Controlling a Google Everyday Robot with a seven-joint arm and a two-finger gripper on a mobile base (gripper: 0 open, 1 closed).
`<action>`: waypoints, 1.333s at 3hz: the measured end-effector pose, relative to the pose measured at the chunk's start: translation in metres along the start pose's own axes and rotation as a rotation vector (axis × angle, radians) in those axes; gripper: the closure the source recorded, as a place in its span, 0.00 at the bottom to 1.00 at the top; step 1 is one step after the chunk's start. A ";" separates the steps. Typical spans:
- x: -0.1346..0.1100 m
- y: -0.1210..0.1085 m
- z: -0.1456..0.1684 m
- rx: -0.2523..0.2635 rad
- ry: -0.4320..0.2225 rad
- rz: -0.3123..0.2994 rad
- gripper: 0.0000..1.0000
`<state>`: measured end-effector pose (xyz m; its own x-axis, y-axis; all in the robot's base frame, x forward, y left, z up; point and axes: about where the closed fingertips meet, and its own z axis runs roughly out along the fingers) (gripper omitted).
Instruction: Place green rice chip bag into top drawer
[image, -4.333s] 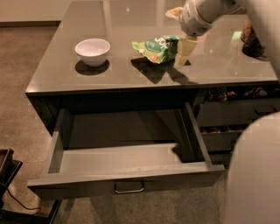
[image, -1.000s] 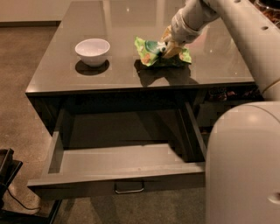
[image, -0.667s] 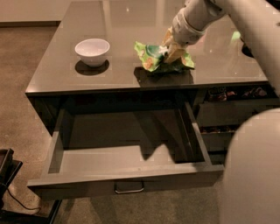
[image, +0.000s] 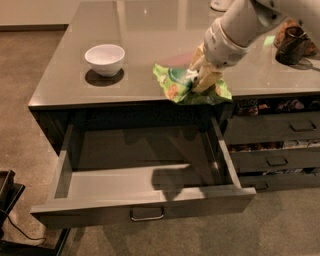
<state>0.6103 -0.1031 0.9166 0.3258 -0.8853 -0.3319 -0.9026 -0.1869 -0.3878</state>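
**Chip bag held at the front edge, drawer open below**

The robot's two-finger hand (image: 202, 80) sits at the front edge of the smooth grey surface (image: 150, 30), at the end of a white arm (image: 240, 25) that reaches in from the upper right. Its pale fingers (image: 207, 75) are closed on the glossy, bright green rice chip bag (image: 175, 86) and pinch it from above. The bag is crumpled. A darker green round patch and orange chip pictures show on its left half, and its lower edge overlaps the surface's front edge.

Directly below, the wide, shallow grey top drawer (image: 145, 204) stands pulled out. Its lighter grey floor (image: 110, 182) is exposed, and the small curved metal bar handle (image: 147, 215) is centred on the flat front. A dark shadow (image: 175, 177) of the arm and bag lies across the right half of that floor.

A small round white bowl (image: 105, 59) stands upright on the left part of the surface, well apart from the bag. A dark brown object (image: 292, 42) rests near the right edge; what it is cannot be told. To the right of the open drawer is a stack of narrower dark drawers with black handles (image: 280, 127), with a gap showing above each front.
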 end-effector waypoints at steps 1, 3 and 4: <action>0.001 0.014 0.011 -0.035 0.006 0.001 1.00; -0.016 0.042 0.012 -0.022 0.004 0.102 1.00; -0.037 0.069 0.024 -0.017 -0.015 0.175 1.00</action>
<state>0.5426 -0.0733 0.8811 0.1669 -0.8987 -0.4056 -0.9505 -0.0372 -0.3086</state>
